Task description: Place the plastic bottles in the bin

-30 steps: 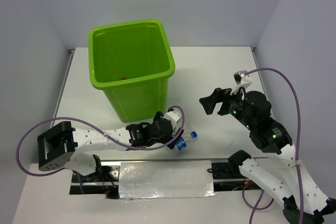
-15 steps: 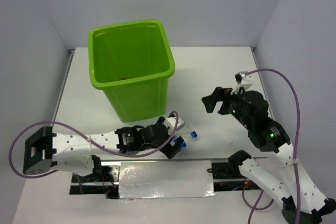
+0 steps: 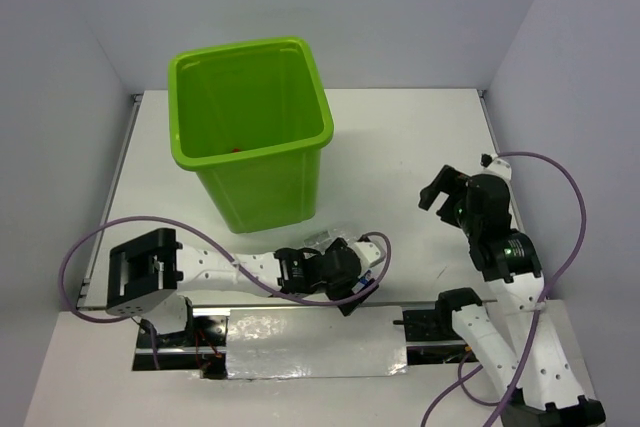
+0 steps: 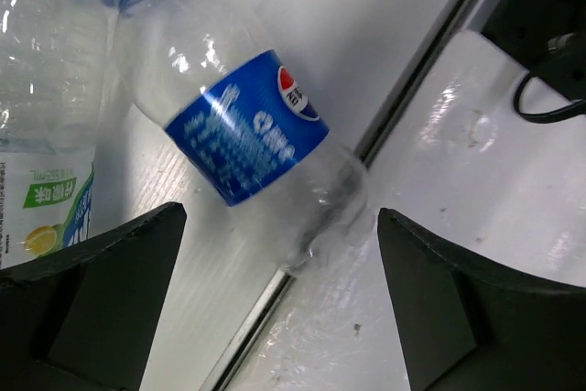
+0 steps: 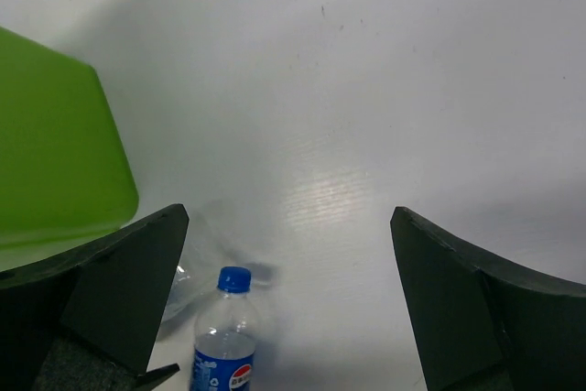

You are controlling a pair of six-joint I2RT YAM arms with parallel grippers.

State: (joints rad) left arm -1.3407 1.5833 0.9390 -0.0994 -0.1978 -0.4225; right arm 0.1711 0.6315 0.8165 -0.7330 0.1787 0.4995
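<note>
Blue-labelled bottle (image 4: 247, 139) lies flat within the left gripper (image 4: 279, 226), its jaws wide apart; the right gripper (image 5: 288, 217), jaws likewise apart, hangs above the table (image 5: 366, 89).

A white table (image 3: 420, 137) is taking up the floor of a small booth, with a pale grey back wall (image 3: 400, 7), left wall (image 3: 50, 97) and right wall (image 3: 570, 77) closing it in on three sides. Soft, even light is falling from above and leaving a faint glare (image 5: 320, 194) on the tabletop. A crinkled silver foil strip (image 3: 315, 342) is lying along the near edge, catching the light.
</note>
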